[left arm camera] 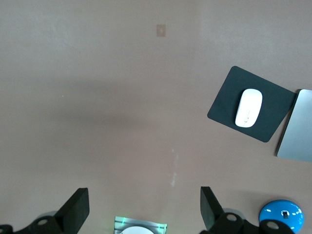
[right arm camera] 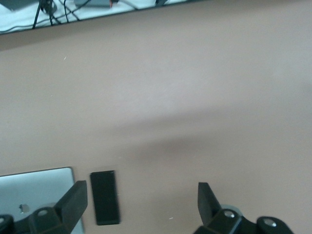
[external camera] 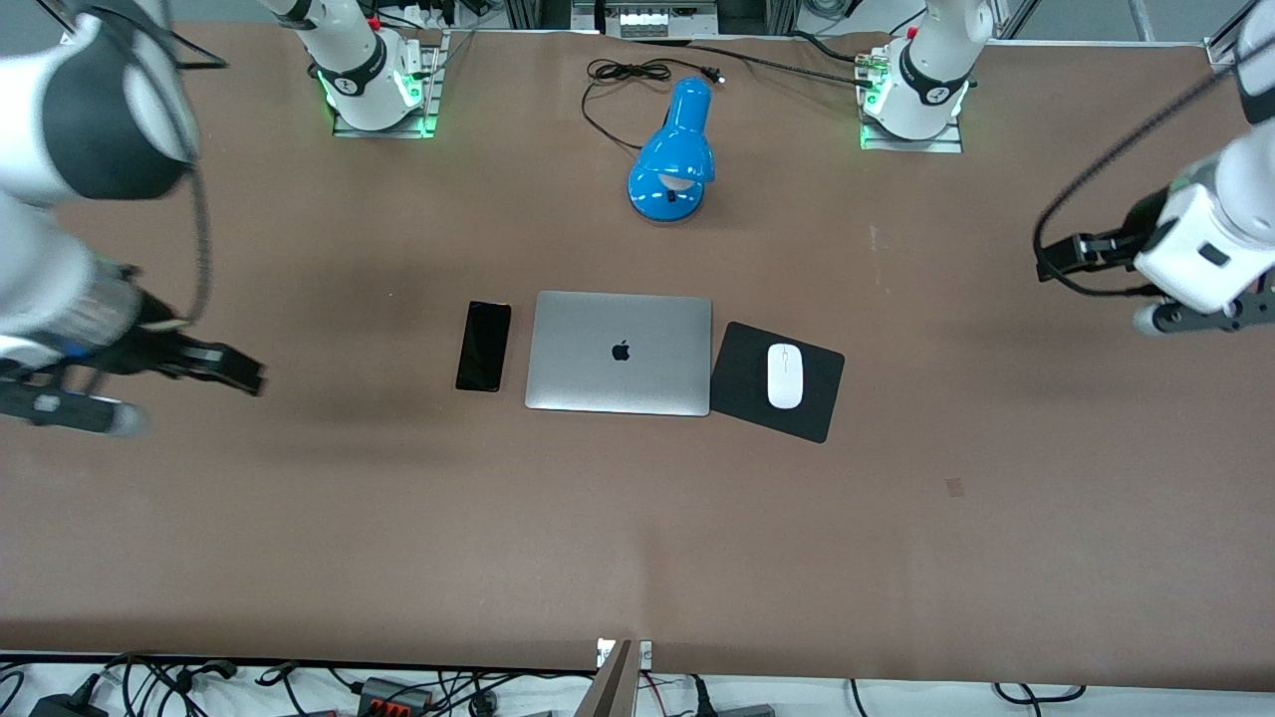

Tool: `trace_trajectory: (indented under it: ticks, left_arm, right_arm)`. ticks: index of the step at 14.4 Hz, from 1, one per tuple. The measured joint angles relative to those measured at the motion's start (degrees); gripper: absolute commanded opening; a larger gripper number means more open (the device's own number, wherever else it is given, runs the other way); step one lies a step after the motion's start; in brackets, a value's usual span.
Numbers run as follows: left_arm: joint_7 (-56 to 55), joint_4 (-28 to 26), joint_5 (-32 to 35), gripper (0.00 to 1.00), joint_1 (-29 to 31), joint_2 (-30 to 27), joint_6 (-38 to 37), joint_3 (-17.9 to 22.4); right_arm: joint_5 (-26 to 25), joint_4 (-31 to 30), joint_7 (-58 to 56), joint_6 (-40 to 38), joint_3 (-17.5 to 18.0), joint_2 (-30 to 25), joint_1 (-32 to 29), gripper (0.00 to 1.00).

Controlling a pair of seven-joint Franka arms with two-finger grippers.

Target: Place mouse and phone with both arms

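The white mouse [external camera: 785, 375] lies on a square black mouse pad [external camera: 742, 373] beside a closed silver laptop [external camera: 620, 352], toward the left arm's end. The black phone [external camera: 483, 346] lies flat on the table beside the laptop, toward the right arm's end. My left gripper [external camera: 1051, 259] is up over bare table at its end, open and empty. Its wrist view shows the mouse [left arm camera: 248, 107] well away from the open gripper [left arm camera: 145, 207]. My right gripper [external camera: 249, 378] is open and empty over bare table at its end. Its wrist view shows the phone [right arm camera: 105, 197] close to one finger [right arm camera: 73, 202].
A blue desk lamp [external camera: 675, 149] with a black cord lies between the two arm bases, farther from the front camera than the laptop. Brown table [external camera: 637, 538] stretches wide around the objects. Cables lie past the table's near edge.
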Motion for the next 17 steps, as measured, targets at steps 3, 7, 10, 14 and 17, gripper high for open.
trace_trajectory:
  ticks: [3,7,10,14,17]
  left_arm:
    - [0.0,-8.6,-2.1,1.0,-0.7,-7.2,4.1,2.3]
    - [1.5,-14.4,-2.8,1.0,-1.4,-11.2,9.3,5.1]
    - [3.0,-14.8,-5.3,1.0,-2.8,-11.3,9.8,6.2]
    - [4.0,-15.1,-6.4,1.0,-2.8,-11.3,9.8,6.9]
    - [4.2,-15.2,-6.4,1.0,-2.8,-11.2,9.8,7.2]
  right_arm:
    - [0.1,0.0,-9.8,-1.2,-0.2,-2.1,-5.8,1.0]
    - [0.1,0.0,-14.8,-3.3,-0.1,-2.9,-7.4,1.0]
    - [0.1,-2.8,-14.8,-4.4,0.0,-5.6,-7.1,1.0]
    - [0.0,-14.8,-15.4,1.2,0.0,-13.2,-7.1,1.0]
    - [-0.1,-24.2,-16.1,4.3,0.1,-19.7,-7.1,1.0]
